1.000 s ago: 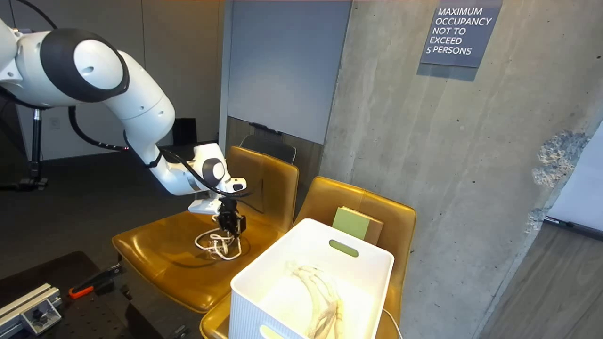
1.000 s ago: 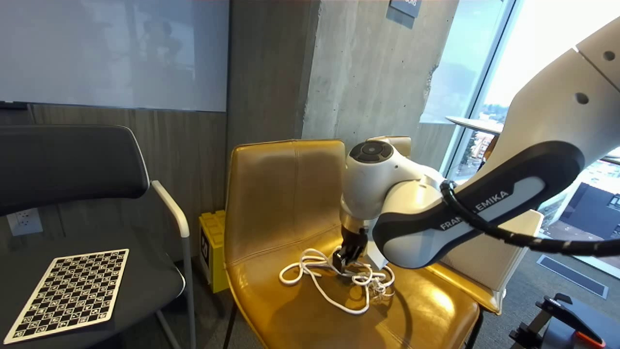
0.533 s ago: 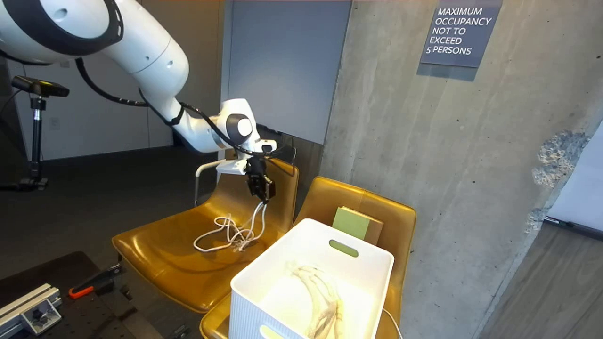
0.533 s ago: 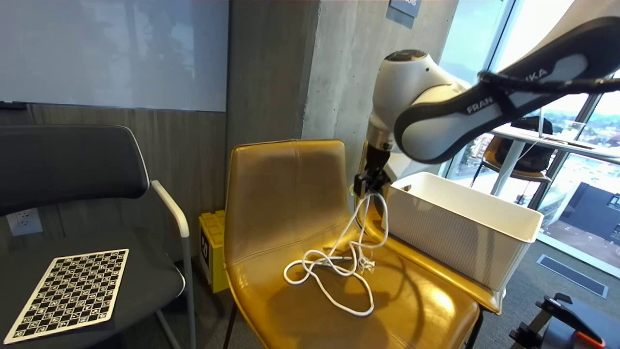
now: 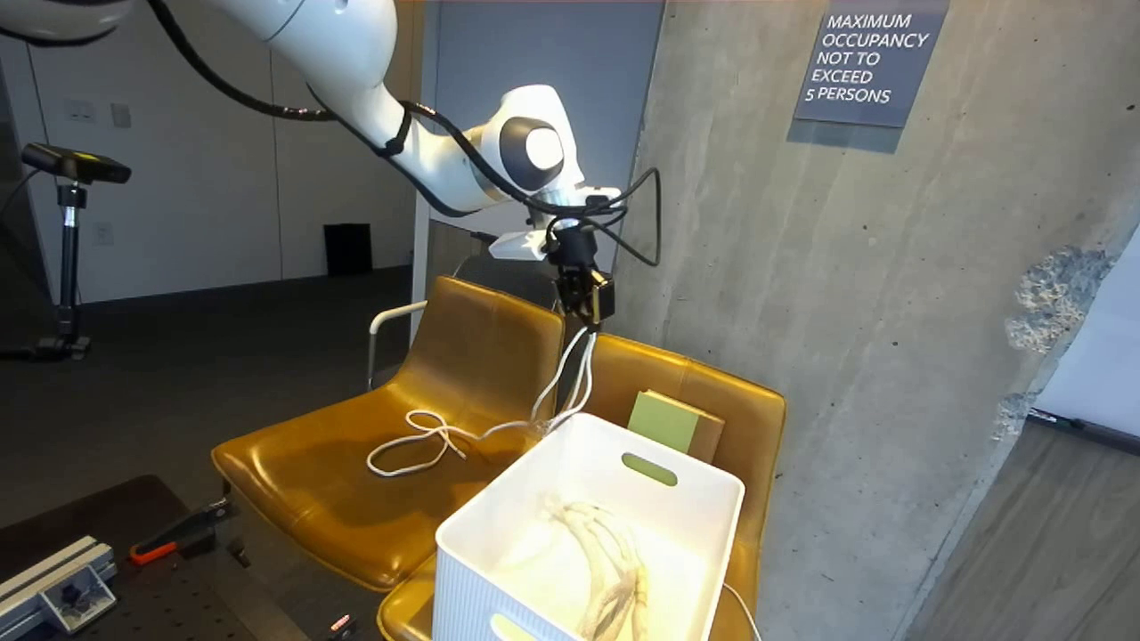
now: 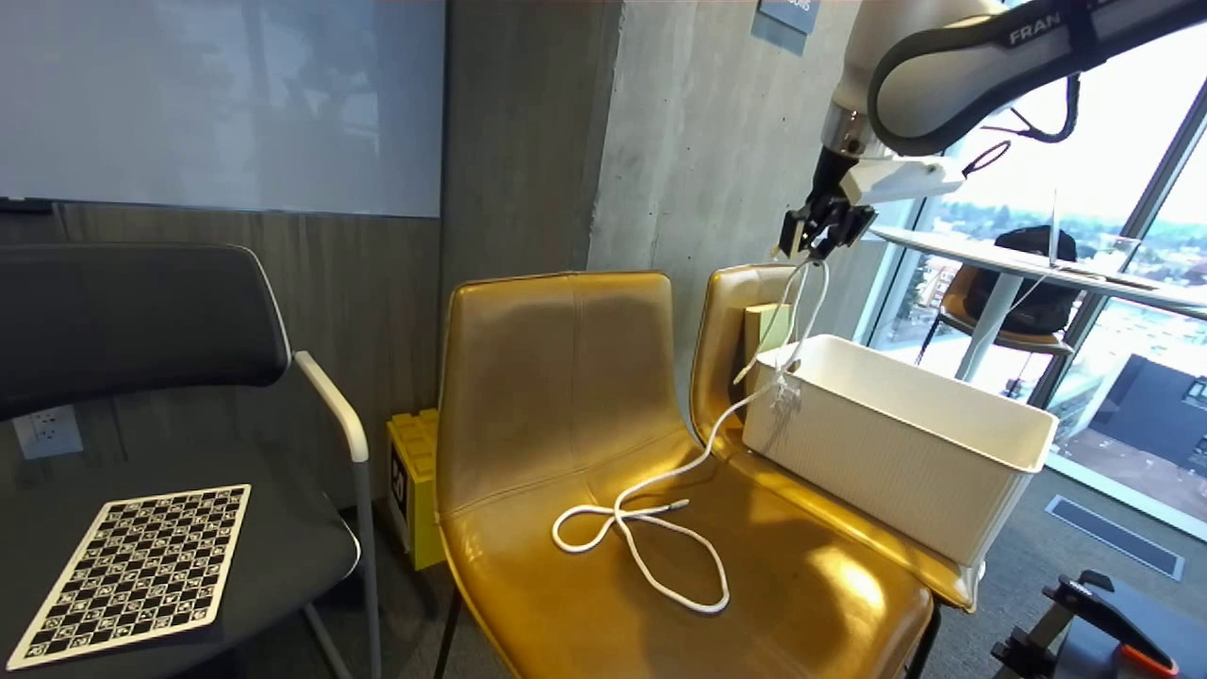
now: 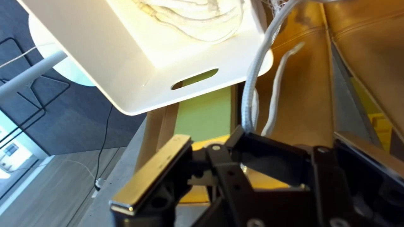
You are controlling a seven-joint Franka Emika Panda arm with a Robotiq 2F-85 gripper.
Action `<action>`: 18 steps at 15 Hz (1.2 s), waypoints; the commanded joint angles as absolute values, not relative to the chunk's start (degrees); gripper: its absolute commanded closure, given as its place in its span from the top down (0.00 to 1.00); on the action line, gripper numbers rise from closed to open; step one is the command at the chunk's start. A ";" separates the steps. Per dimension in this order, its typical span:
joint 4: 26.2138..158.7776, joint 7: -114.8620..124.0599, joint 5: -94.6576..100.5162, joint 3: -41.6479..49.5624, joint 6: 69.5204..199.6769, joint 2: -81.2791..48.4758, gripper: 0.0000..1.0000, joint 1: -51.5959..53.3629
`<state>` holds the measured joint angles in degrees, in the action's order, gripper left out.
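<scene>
My gripper (image 5: 590, 322) hangs above the gap between two tan chairs, near the corner of a white bin, in both exterior views. It is shut on a white rope (image 6: 660, 481), whose strands (image 7: 252, 78) run up the picture from the fingertips in the wrist view. A frayed part of the rope hangs against the outside of the bin (image 6: 877, 453). From there the rope trails back onto the left chair's seat, where it lies in loops. Inside the bin are pale, rope-like strands (image 5: 637, 605), partly washed out by glare.
Behind the bin, a green and brown book (image 5: 663, 423) leans on the chair back. A concrete wall (image 5: 873, 267) rises behind the chairs. A black chair (image 6: 189, 424) carries a patterned board (image 6: 141, 566). An orange-handled tool (image 5: 178, 534) lies at the lower left.
The gripper has risen from the chair seat and moved across toward the bin, drawing the rope up with it. Part of the rope has left the seat; the bin has not moved.
</scene>
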<state>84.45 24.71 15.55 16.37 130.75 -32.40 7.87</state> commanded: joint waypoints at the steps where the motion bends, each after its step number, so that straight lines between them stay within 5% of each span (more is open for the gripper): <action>1: 81.89 24.53 14.41 14.87 127.22 -29.87 0.00 3.77; 9: 69.00 23.91 10.94 15.46 121.34 -30.00 0.00 -5.54; 15: 81.12 24.37 11.77 14.77 124.37 -26.81 0.00 -3.08; 16: 84.64 24.62 12.13 14.31 125.74 -25.77 0.25 -2.10; 18: 90.98 24.45 12.44 12.15 128.93 -24.17 0.33 -0.75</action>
<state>80.11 24.45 11.82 14.54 124.44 -29.24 -2.81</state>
